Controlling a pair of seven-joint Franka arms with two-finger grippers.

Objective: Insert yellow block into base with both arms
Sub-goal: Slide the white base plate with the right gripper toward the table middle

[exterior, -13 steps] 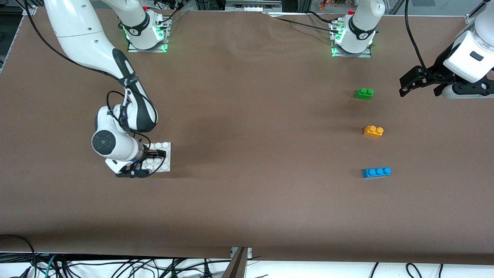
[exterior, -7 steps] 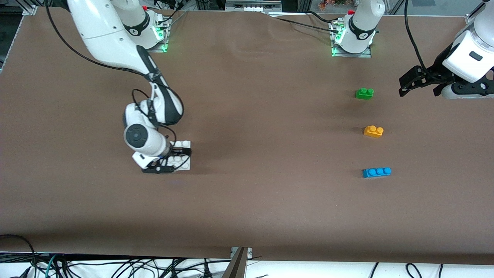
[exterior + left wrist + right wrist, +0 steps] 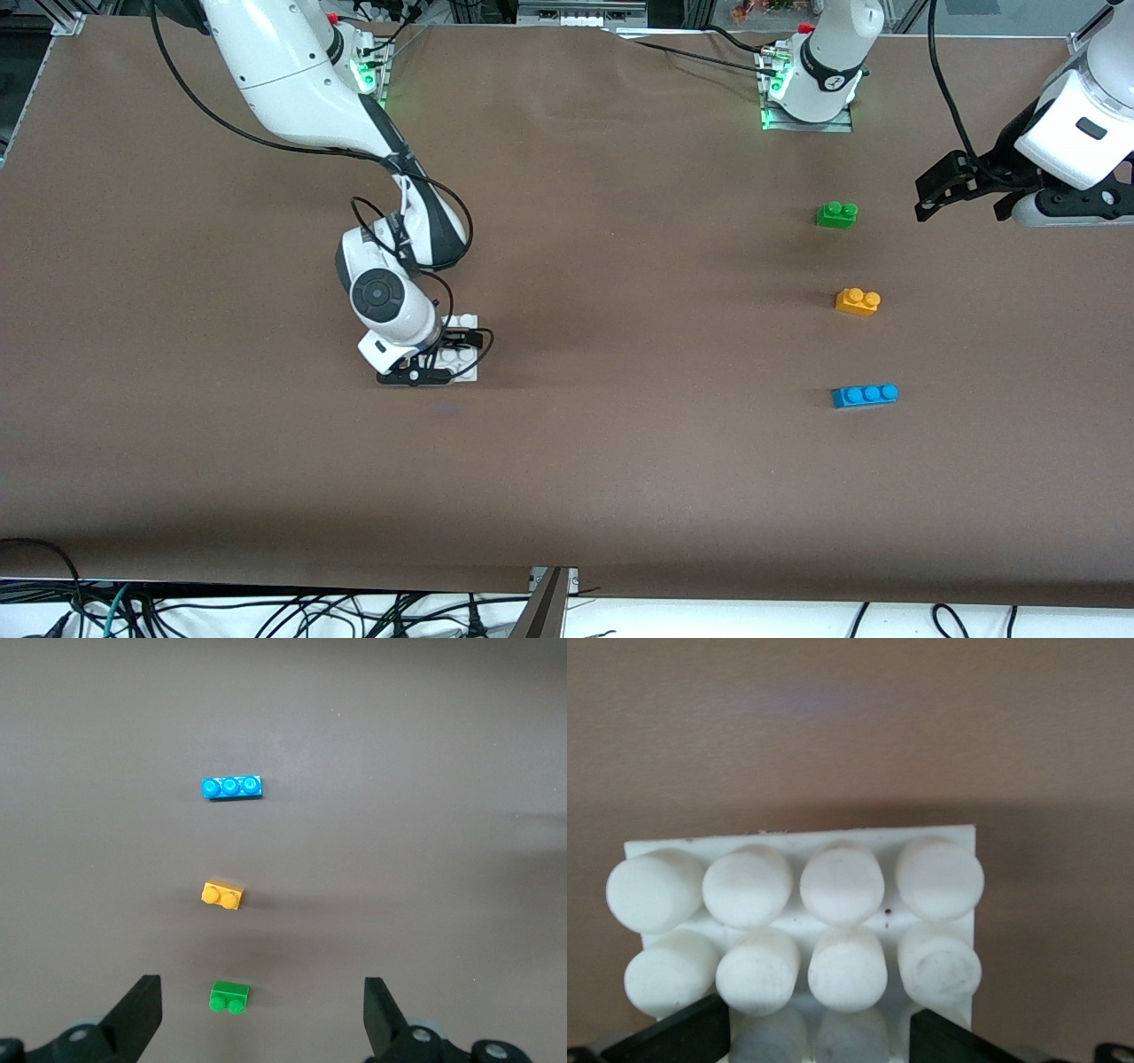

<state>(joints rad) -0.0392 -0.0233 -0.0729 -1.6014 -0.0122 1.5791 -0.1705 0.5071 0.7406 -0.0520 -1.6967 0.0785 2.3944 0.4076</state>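
The yellow block (image 3: 858, 302) lies on the brown table toward the left arm's end, between two other bricks; the left wrist view shows this yellow block (image 3: 223, 895) too. My right gripper (image 3: 438, 356) is open around the white studded base (image 3: 461, 356) and slides it along the table toward the middle. In the right wrist view the base (image 3: 833, 886) fills the space between the right gripper's (image 3: 819, 1041) black fingers. My left gripper (image 3: 964, 206) hangs open and empty in the air beside the green brick. Its own camera shows the left gripper (image 3: 263, 997) with the fingers wide apart.
A green two-stud brick (image 3: 836, 214) lies farther from the front camera than the yellow block, and a blue three-stud brick (image 3: 865, 395) lies nearer. The left wrist view shows the green brick (image 3: 229, 997) and the blue brick (image 3: 232, 788) as well. Both arm bases stand along the table's back edge.
My right arm has pushed the base from the right arm's end of the table toward the middle. The left arm and the three bricks have not moved.
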